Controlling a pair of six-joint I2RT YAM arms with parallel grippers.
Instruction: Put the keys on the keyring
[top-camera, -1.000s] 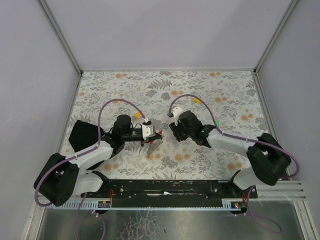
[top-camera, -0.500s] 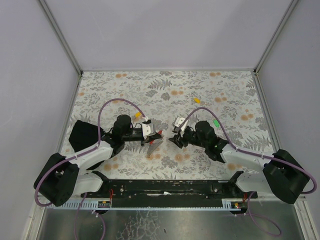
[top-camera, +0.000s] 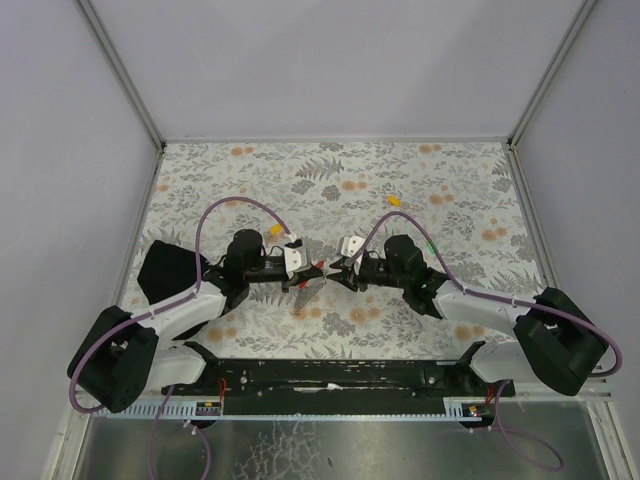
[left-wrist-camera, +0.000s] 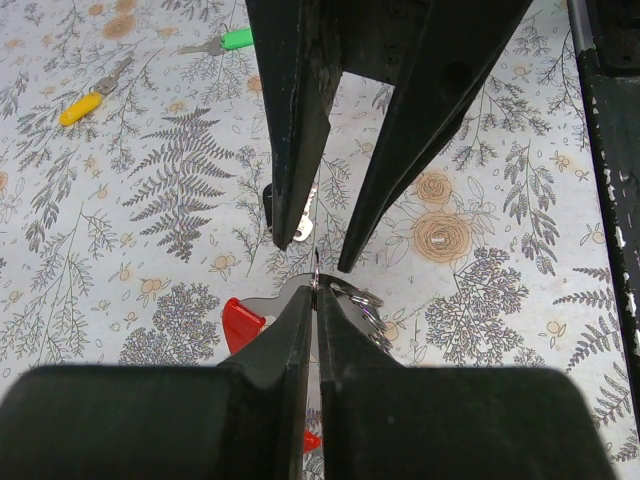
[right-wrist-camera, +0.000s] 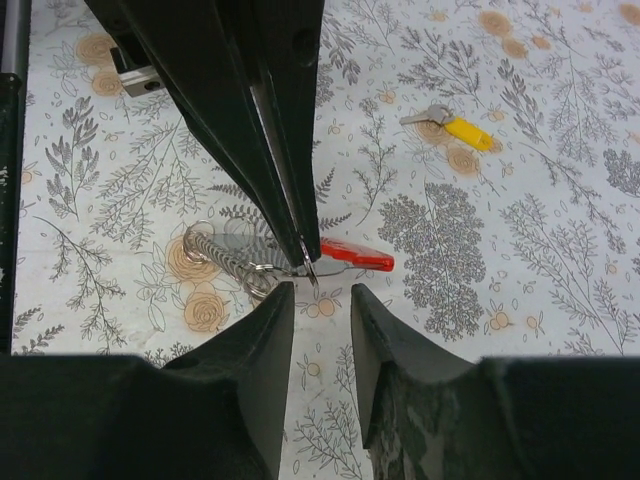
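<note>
My left gripper (top-camera: 318, 270) (left-wrist-camera: 316, 287) is shut on the keyring (right-wrist-camera: 357, 255), pinching a thin metal ring at its edge. A red loop (left-wrist-camera: 240, 324) and grey fan piece (top-camera: 307, 291) lie on the table below the gripper, with small wire rings (left-wrist-camera: 361, 299) on one side. My right gripper (top-camera: 332, 273) (right-wrist-camera: 320, 296) faces it tip to tip, jaws apart, nothing between them in the right wrist view. A silver, dark-headed key (left-wrist-camera: 304, 226) shows at one right fingertip; I cannot tell whether it is held or lying on the table.
A yellow key (top-camera: 395, 200) (left-wrist-camera: 84, 104) and a green key (top-camera: 432, 247) (left-wrist-camera: 232, 40) lie behind the right arm. An orange-yellow key (top-camera: 274, 229) (right-wrist-camera: 456, 128) lies by the left wrist. The flowered mat (top-camera: 330, 180) is walled on three sides.
The right arm has swung in from the right, bringing its gripper up to face the left one. The left gripper and keyring have stayed put.
</note>
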